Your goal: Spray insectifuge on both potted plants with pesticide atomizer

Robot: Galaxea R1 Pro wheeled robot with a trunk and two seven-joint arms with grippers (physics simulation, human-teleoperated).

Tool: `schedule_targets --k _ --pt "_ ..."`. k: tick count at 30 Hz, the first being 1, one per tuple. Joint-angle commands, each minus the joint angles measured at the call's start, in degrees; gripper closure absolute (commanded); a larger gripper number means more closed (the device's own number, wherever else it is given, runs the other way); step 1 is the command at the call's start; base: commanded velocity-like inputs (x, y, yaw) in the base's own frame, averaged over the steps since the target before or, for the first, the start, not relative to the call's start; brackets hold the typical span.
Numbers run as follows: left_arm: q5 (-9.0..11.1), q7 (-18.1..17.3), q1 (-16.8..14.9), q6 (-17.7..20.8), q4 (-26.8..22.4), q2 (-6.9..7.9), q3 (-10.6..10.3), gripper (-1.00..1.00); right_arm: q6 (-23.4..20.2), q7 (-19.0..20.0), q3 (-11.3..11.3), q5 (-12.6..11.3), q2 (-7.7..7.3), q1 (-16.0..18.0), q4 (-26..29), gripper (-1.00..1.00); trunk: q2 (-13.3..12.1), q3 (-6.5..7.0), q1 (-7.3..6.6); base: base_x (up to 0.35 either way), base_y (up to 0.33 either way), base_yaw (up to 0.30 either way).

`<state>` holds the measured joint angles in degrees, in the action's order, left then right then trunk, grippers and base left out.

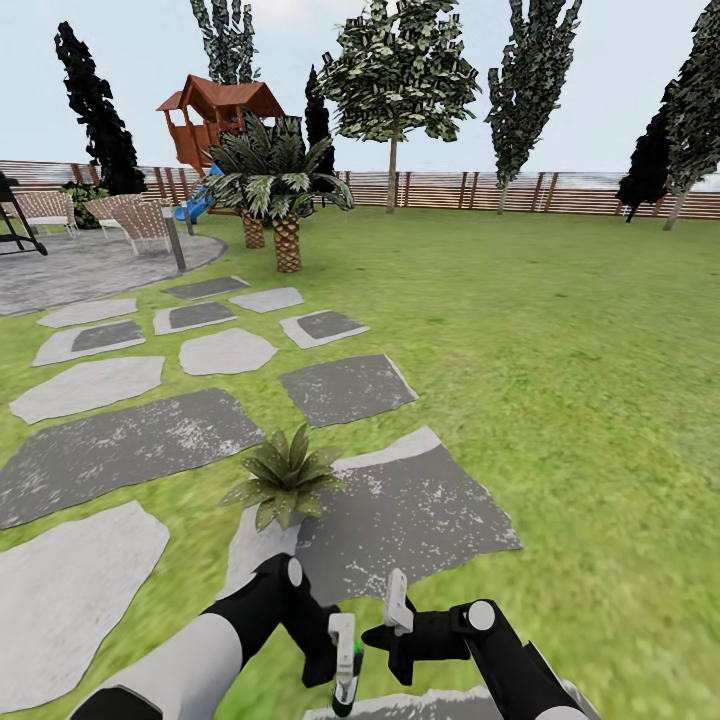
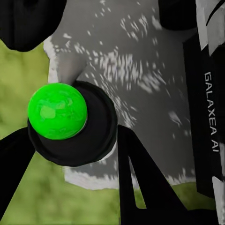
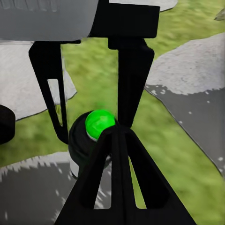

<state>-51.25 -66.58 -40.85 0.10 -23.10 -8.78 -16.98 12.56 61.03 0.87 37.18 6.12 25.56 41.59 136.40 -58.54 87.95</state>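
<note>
On the left of the head view the paved patio [image 1: 90, 265] carries wicker chairs [image 1: 140, 222], with a wooden playhouse [image 1: 215, 115] and its blue slide behind them near the slatted fence [image 1: 520, 190]. Flat grey and pale stepping stones [image 1: 345, 388] run from there across the lawn [image 1: 580, 380] toward the robot, past two short palms [image 1: 280, 185].

One potted plant [image 1: 287, 478], a small rosette of pointed green leaves, sits at the left edge of a speckled grey stone, just ahead of the arms; its pot is hidden under the leaves.

The left gripper [image 1: 343, 665] hangs low in the middle, its fingers closed around the pesticide atomizer [image 1: 346, 680], a dark bottle with a green top. In the left wrist view the atomizer [image 2: 70, 123] shows from above, its green ball on a black round body, between the dark fingers [image 2: 140, 183] and over a grey stone and grass.

The right gripper [image 1: 385, 620] is just beside it, fingers pointing toward the left one; whether they are spread or closed cannot be told. In the right wrist view the atomizer [image 3: 93, 133] lies just beyond the right fingertips [image 3: 117, 136], between the left gripper's two black fingers [image 3: 133, 65].
</note>
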Motion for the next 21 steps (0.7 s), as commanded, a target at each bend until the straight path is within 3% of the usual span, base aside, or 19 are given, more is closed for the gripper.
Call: schedule_targets --k 1,18,21 --pt "0.1 -0.8 0.0 0.0 -0.2 -0.01 -0.1 1.00 0.5 0.1 0.1 0.5 0.03 0.0 0.1 1.00 0.0 -0.05 -0.01 0.000 0.000 0.000" --pt "0.5 -0.9 -0.1 0.1 -0.4 0.16 0.4 1.00 0.5 0.1 0.1 0.5 0.04 0.0 0.1 1.00 0.0 -0.05 -0.01 0.000 0.000 0.000" --pt "2.9 -0.9 -0.1 -0.1 -0.5 0.16 0.4 1.00 0.5 0.1 0.1 0.5 0.09 0.0 0.1 1.00 0.0 -0.05 -0.01 0.000 0.000 0.000"
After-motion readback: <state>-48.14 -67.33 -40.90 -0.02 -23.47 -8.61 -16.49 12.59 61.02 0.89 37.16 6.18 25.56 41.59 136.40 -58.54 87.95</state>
